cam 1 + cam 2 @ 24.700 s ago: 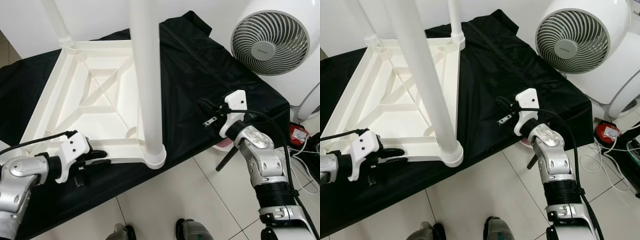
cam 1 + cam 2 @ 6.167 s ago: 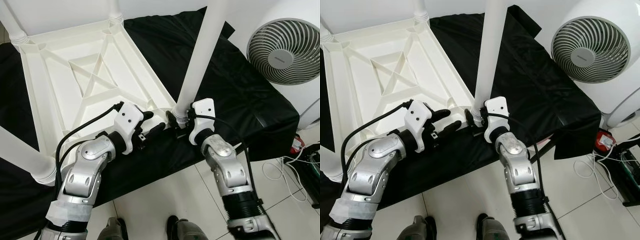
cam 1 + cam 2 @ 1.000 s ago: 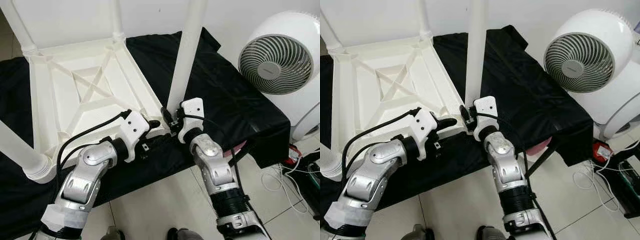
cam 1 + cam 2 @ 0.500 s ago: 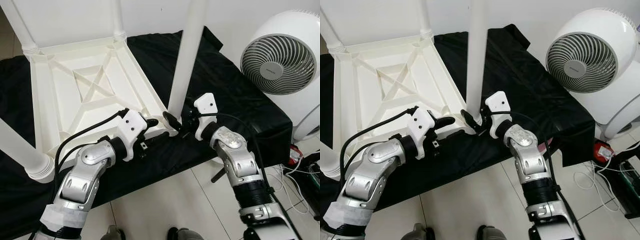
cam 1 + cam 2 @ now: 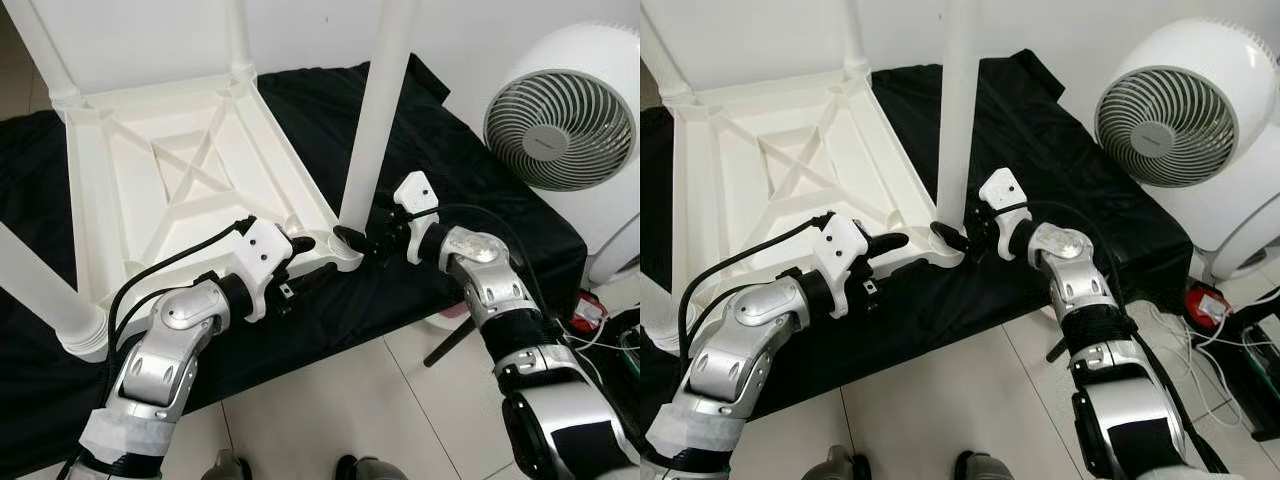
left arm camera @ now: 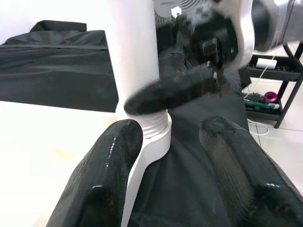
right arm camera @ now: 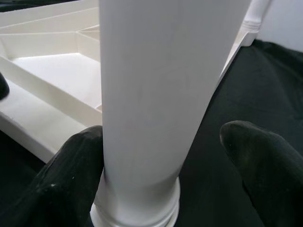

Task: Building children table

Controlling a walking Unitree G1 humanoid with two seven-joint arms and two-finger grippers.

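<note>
A white children's table (image 5: 170,200) lies upside down on a black cloth (image 5: 470,190), its legs pointing up. The near right leg (image 5: 375,110) stands in the corner socket (image 5: 345,255). My right gripper (image 5: 362,238) reaches that leg's base from the right. In the right wrist view its fingers (image 7: 71,175) stand apart on either side of the leg (image 7: 161,94), so it is open. My left gripper (image 5: 308,260) is open at the table's near rim just left of the socket; its fingers (image 6: 109,170) straddle the rim edge.
A white round fan (image 5: 560,110) stands at the right behind the cloth-covered surface. Tiled floor (image 5: 330,400) lies below the near edge, with cables (image 5: 600,310) at the far right. Other table legs rise at the back (image 5: 240,40) and near left (image 5: 40,290).
My right arm has swung out to the right, and its gripper now meets the leg's base from the side. The left gripper stays at the rim.
</note>
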